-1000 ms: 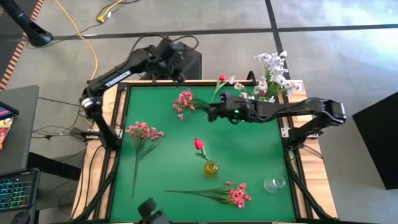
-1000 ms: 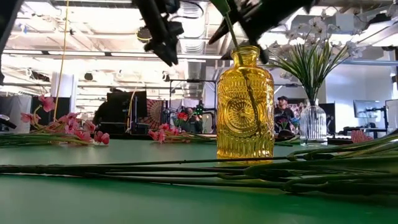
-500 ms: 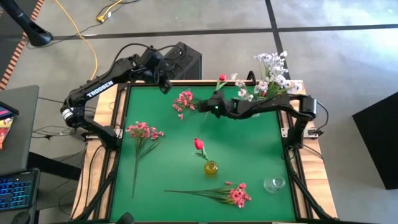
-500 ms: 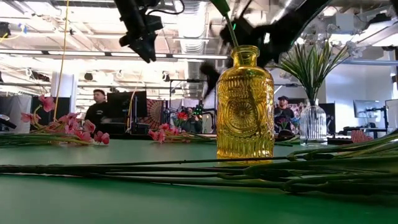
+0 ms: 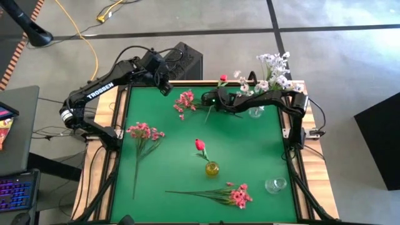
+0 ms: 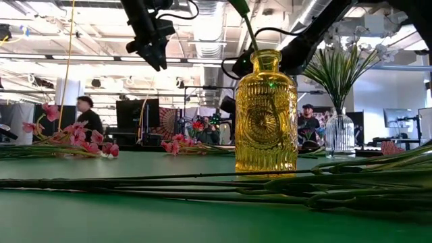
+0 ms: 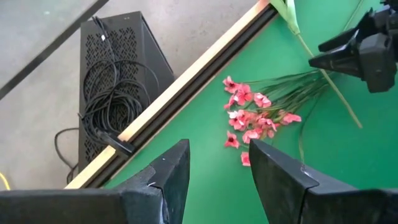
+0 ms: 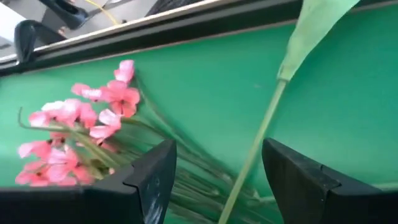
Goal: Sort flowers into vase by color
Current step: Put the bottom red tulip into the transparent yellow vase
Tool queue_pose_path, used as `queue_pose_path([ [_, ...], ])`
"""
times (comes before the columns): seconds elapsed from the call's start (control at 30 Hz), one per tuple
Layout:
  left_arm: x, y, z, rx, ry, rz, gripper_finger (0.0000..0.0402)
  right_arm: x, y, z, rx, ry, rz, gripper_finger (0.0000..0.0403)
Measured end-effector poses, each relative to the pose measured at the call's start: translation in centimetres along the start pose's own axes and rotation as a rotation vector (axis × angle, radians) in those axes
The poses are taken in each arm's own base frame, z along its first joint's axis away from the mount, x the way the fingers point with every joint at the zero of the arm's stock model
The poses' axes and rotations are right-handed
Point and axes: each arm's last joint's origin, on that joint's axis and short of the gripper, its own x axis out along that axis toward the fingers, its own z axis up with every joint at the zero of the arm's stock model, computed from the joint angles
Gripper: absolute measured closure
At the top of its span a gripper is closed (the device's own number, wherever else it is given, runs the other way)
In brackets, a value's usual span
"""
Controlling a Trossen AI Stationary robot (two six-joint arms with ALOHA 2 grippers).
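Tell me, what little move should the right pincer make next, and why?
Probably lower and shut on the stem of the red bud at the table's far edge. The right pincer is open just above that stem, holding nothing, and that flower lies loose on the table.

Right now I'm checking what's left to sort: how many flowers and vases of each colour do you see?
Pink sprays: 3
Red buds: 2
White bunch: 1
Yellow vase: 1
Clear vases: 2
Total: 9
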Motion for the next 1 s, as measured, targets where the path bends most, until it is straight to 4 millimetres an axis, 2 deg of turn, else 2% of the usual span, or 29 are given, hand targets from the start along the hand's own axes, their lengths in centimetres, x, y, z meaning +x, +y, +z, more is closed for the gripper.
queue_pose_path([
  [0.27, 0.0, 0.0, 0.0, -0.010, 0.000, -0.009, 0.0246, 0.2, -0.7, 0.1, 0.040, -0.041, -0.081, 0.0138],
  [0.5, 0.0, -0.1, 0.0, -0.010, -0.002, -0.012, 0.0246, 2.2, -1.3, -1.1, 0.060, 0.000, -0.103, 0.0138],
  [0.6, 0.0, -0.1, 0.0, -0.022, -0.001, -0.027, 0.0246, 3.0, -0.8, -1.4, 0.053, 0.010, -0.101, 0.0138],
  [0.7, 0.0, -0.1, 0.0, -0.021, 0.002, -0.028, 0.0246, 2.8, -0.3, -1.8, 0.006, 0.006, -0.103, 0.0142],
  [0.83, 0.0, -0.2, 0.0, -0.024, 0.005, -0.030, 0.0246, 2.5, -0.2, -2.1, -0.008, 0.004, -0.140, 0.0173],
  [1.0, -0.1, -0.3, 0.0, -0.025, 0.005, -0.033, 0.0246, 2.5, -0.4, -1.9, 0.010, 0.024, -0.153, 0.0249],
])
